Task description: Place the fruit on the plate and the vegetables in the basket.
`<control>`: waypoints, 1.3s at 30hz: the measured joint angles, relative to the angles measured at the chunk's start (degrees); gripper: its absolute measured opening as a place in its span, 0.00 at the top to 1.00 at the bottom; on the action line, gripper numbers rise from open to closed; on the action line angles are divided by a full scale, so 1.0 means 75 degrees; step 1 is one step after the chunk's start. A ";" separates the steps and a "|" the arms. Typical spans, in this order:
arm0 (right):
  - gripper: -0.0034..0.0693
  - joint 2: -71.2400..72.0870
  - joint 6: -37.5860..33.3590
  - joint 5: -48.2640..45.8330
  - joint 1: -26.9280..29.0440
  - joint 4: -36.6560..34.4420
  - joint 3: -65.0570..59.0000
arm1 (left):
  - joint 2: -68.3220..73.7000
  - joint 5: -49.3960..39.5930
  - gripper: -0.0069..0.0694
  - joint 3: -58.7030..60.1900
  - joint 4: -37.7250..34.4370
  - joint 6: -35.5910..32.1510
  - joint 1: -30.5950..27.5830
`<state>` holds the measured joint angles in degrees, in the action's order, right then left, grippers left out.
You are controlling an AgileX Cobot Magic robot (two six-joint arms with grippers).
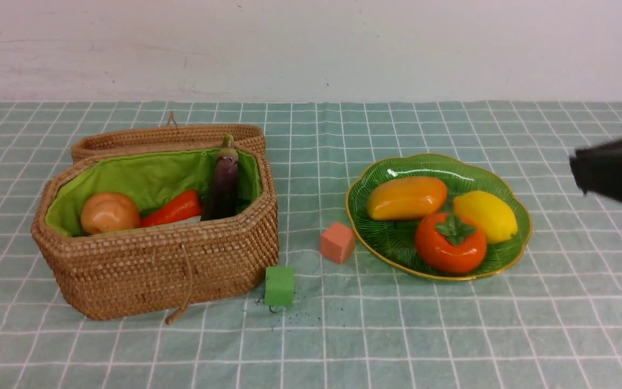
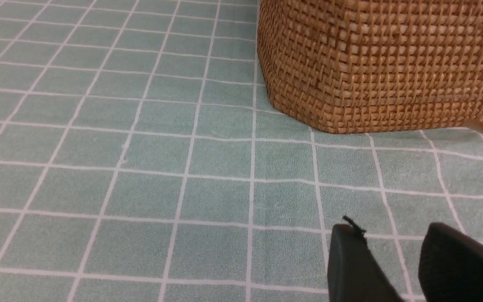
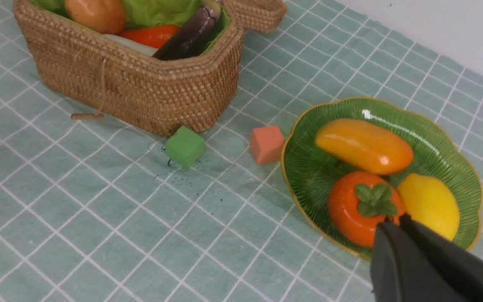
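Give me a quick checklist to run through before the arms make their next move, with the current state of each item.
1. All three fruits on the plate: mango, lemon, persimmon are there. Ok.
2. Vegetables in the basket: potato, red pepper, eggplant and a strip of radish show inside. Ok.
3. Basket lid open, folded back behind. Ok.
4. Right gripper empty: shut on nothing, in the air to the right of the plate. Ok.
5. Left gripper empty: jaws apart, nothing between them, over bare cloth. Ok.
6. Pink cube and green cube clear of plate and basket: both on the cloth between them. Ok.
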<state>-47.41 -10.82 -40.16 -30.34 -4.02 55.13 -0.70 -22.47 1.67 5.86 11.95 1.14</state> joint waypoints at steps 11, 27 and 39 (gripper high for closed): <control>0.97 0.2489 0.0923 0.0072 0.0000 -0.0333 -0.2928 | 0.0000 0.0000 0.60 0.0000 0.0000 0.0000 0.0000; 0.96 0.2572 0.0985 -0.0625 0.0000 -0.0349 -0.3126 | 0.0000 0.0000 0.60 0.0000 0.0000 0.0000 0.0000; 0.95 0.3729 0.0985 -0.0658 0.1973 -0.0634 -0.3215 | 0.0000 0.0000 0.60 0.0000 0.0000 0.0000 0.0000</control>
<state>-19.45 -3.44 -45.10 -15.54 -8.78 31.02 -0.70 -22.47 1.67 5.86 11.95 1.14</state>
